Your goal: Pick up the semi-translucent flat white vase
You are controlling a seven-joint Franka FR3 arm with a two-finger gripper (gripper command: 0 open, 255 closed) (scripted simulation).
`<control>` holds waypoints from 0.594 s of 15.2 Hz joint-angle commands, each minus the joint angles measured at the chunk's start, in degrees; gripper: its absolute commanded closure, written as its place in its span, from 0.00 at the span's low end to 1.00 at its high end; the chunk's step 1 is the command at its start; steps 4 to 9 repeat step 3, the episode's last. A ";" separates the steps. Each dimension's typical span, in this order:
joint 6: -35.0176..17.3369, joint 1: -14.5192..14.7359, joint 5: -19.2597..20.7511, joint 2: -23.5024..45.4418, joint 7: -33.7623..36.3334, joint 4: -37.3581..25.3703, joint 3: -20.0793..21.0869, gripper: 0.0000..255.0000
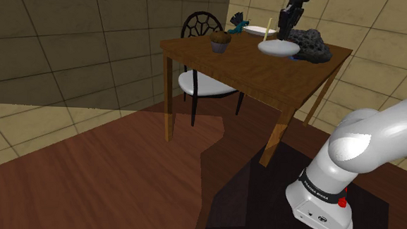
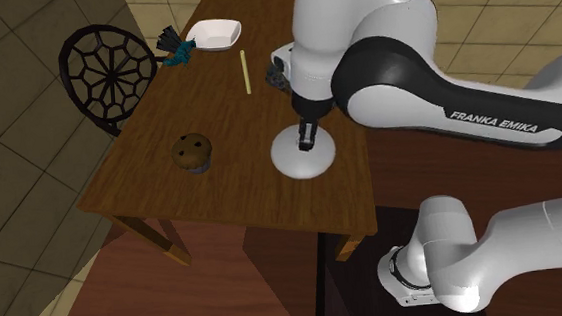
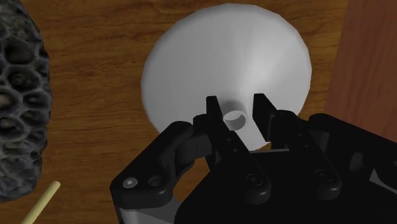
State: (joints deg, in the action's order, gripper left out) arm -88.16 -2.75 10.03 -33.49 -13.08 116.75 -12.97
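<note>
There, "FRANKA EMIKA" arm point(image 2: 492, 121) over white vase point(image 2: 294, 165)

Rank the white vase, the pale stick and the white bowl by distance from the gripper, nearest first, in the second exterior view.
1. White vase, directly beneath the gripper.
2. Pale stick, farther back on the table.
3. White bowl, at the table's far corner.

Wooden table point(image 1: 246, 73) before tiled walls. On top: dark muffin point(image 1: 220, 42), flat white vase point(image 1: 279, 47) just beside a dark pitted lump point(image 1: 312, 44), white dish point(image 1: 256, 30), pale stick point(image 1: 270, 25). Black gripper point(image 1: 282, 35) hanging just above the vase. Black-backed, white-seated chair point(image 1: 202, 80) at the table's left. White arm point(image 1: 367, 142) at lower right.
</note>
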 commanded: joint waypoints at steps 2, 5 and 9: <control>1.59 0.08 -0.15 0.63 -0.18 -2.23 0.08 1.00; 1.60 0.08 -0.15 0.64 -0.18 -2.23 0.08 1.00; 1.60 0.08 -0.15 0.64 -0.18 -2.23 0.08 1.00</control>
